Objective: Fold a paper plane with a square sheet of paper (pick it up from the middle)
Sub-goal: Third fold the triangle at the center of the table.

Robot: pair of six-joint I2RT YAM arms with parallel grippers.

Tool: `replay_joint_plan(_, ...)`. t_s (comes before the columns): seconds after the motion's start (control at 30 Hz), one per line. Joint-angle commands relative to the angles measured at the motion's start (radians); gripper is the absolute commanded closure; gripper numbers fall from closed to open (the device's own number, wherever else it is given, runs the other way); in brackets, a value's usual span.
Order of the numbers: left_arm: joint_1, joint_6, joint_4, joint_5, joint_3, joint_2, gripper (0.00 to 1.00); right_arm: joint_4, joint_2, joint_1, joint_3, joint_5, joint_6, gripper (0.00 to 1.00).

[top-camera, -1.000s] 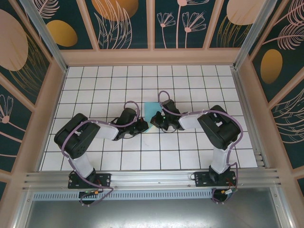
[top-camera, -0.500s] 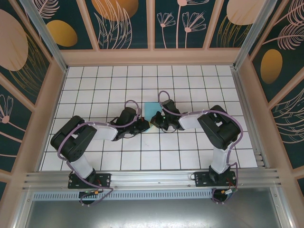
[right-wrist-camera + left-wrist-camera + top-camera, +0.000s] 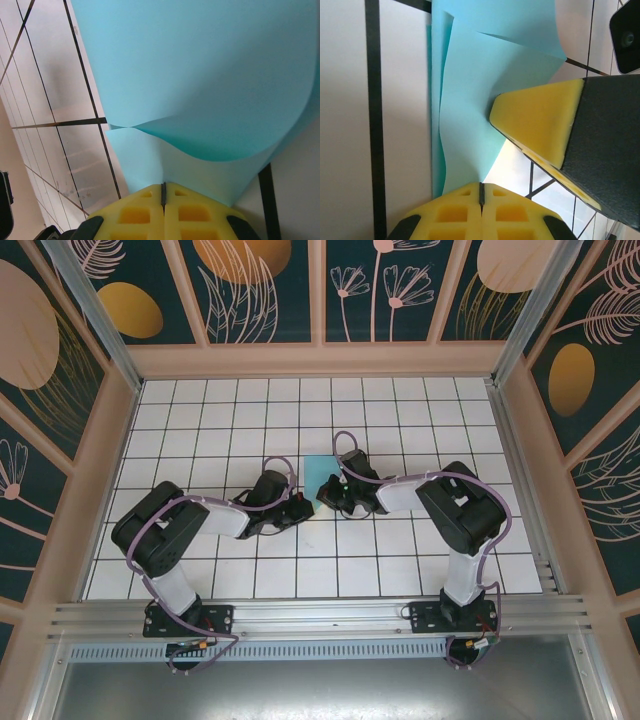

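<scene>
Sitting near the middle of the table, the paper plane [image 3: 318, 470] is a thin turquoise sheet, creased and bowed upward rather than lying flat. The left gripper [image 3: 481, 192] has its yellow, waffle-moulded fingertips pressed together on a narrow corner of the sheet. The right gripper [image 3: 163, 192], just beside it on the right, pinches the paper's other side with its jaws together. Beneath them lies the glossy white table [image 3: 400, 570], ruled with a black grid. It is fenced by pale wooden frames and dark teal wall panels [image 3: 260, 300] painted with leaves and orange ovals.
</scene>
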Motion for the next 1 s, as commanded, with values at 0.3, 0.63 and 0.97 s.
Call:
replay_joint_plan(0.3, -0.004, -0.010, -0.005, -0.012, -0.038, -0.010, 0.96, -0.151, -0.014, 0.000, 0.049, 0.007, -0.120, 0.99)
replay_joint_plan(0.63, -0.004, 0.011, -0.036, -0.052, 0.007, -0.046, 0.96, -0.154, 0.001, 0.001, 0.054, -0.008, -0.127, 0.99)
replay_joint_plan(0.97, -0.004, 0.008, -0.083, -0.044, 0.001, 0.028, 0.99, -0.143, -0.008, 0.001, 0.072, -0.028, -0.176, 0.99)
